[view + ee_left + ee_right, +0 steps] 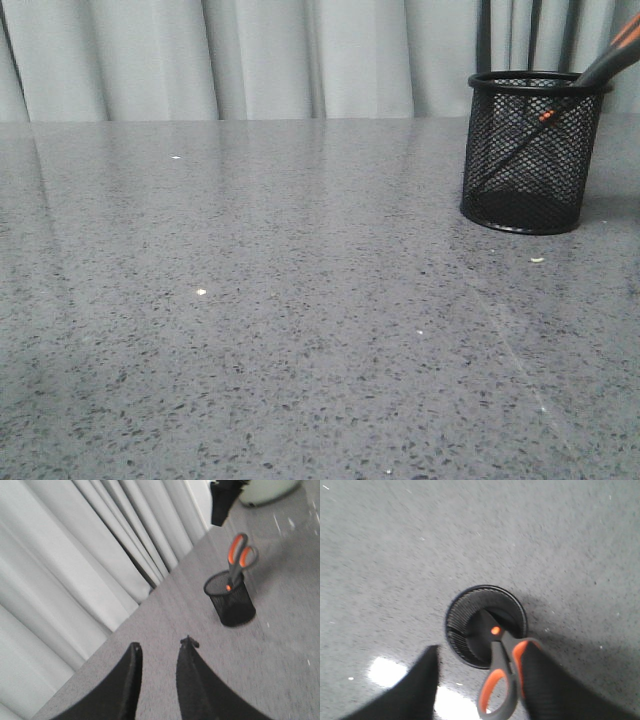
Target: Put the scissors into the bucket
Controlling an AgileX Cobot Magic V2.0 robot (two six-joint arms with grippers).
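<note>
The black wire-mesh bucket (pixel 530 150) stands at the back right of the grey table (pixel 250 300). The scissors (pixel 608 62) stand in it, blades down, with the grey and orange handles leaning out over the rim toward the right. In the right wrist view my right gripper (pixel 482 647) hangs open above the bucket (pixel 465 625). The scissors' handles (pixel 496 680) lie between its fingers, close beside one of them. My left gripper (pixel 161 647) is open and holds nothing, well away from the bucket (pixel 231 602) and the scissors (pixel 239 555). Neither gripper shows in the front view.
Pale curtains (pixel 250 55) hang along the table's back edge, just behind the bucket. A white object (pixel 265 490) and a dark shape (pixel 222 502) lie beyond the bucket in the left wrist view. Small pale flecks dot the table.
</note>
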